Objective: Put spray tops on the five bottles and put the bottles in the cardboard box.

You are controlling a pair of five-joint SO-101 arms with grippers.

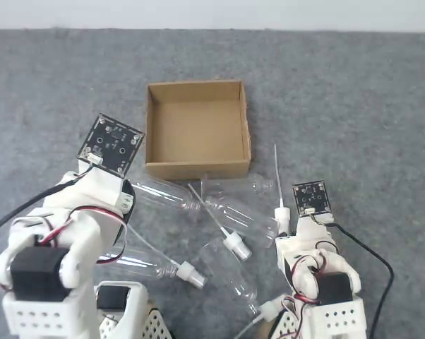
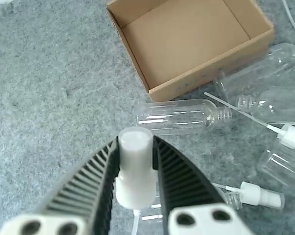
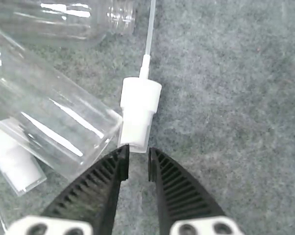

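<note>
One spray top (image 2: 135, 171) is pinched in the left pincer (image 2: 136, 143). The right pincer (image 3: 137, 152) is seen slightly spread, at a second spray top (image 3: 139, 112) laid among bottles (image 1: 244, 217) near the cardboard box (image 1: 196, 169).

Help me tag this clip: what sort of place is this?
Probably a robotics lab bench: two arms at a carpeted table, with bottles and a box staged for practice.

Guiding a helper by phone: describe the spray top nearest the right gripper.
Find the cardboard box. Right of its near right corner, a spray top lies on the carpet, before the right gripper. Its thin tube points straight away from that gripper; other loose tubes slant.
</note>
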